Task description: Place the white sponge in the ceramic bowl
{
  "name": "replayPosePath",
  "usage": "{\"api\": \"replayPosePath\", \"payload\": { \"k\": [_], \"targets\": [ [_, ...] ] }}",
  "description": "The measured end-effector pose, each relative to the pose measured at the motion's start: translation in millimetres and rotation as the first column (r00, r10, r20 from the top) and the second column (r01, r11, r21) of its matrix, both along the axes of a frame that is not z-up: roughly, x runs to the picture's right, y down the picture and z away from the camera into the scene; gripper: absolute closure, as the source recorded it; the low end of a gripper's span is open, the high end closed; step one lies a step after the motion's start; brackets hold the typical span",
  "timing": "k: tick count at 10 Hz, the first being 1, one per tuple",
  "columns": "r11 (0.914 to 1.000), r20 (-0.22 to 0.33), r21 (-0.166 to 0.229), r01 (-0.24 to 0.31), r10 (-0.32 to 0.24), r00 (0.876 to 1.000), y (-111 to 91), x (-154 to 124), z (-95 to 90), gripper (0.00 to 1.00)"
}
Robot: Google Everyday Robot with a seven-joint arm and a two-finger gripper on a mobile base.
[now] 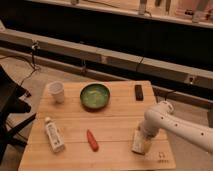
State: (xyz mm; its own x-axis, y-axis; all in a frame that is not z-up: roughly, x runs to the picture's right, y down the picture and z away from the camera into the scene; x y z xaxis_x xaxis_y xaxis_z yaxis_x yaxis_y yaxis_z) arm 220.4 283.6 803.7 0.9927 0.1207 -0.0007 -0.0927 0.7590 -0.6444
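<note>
The white sponge [139, 142], a cream block, lies near the front right of the wooden table [115, 120]. My gripper [143, 133] hangs at the end of the white arm right over the sponge, at its upper end. The ceramic bowl [95, 95], green inside with a dark rim, sits at the back middle of the table, well to the left of the gripper.
A small white cup [57, 91] stands at the back left. A white labelled bottle [53, 134] lies at the front left. An orange carrot [92, 140] lies front middle. A black block [138, 91] lies at the back right. A dark chair [10, 107] stands left of the table.
</note>
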Motion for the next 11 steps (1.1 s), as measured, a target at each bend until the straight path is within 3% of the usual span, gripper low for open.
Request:
{"api": "replayPosePath", "payload": {
  "k": [2,4,6,9,11],
  "targets": [
    [1.0,0.002,-0.001,-0.001,0.001,1.0,-2,-2,0.6,0.58],
    [1.0,0.001,-0.004,-0.002,0.002,1.0,-4,-2,-4.8,0.88],
    [1.0,0.002,-0.007,0.003,-0.003,1.0,-5,-2,-6.9,1.0],
    [0.996,-0.006,0.049,0.074,-0.074,0.997,-10,-20,-15.9,0.96],
    [0.9968,0.008,0.044,0.066,-0.066,0.998,-23,-33,-20.1,0.75]
  ]
}}
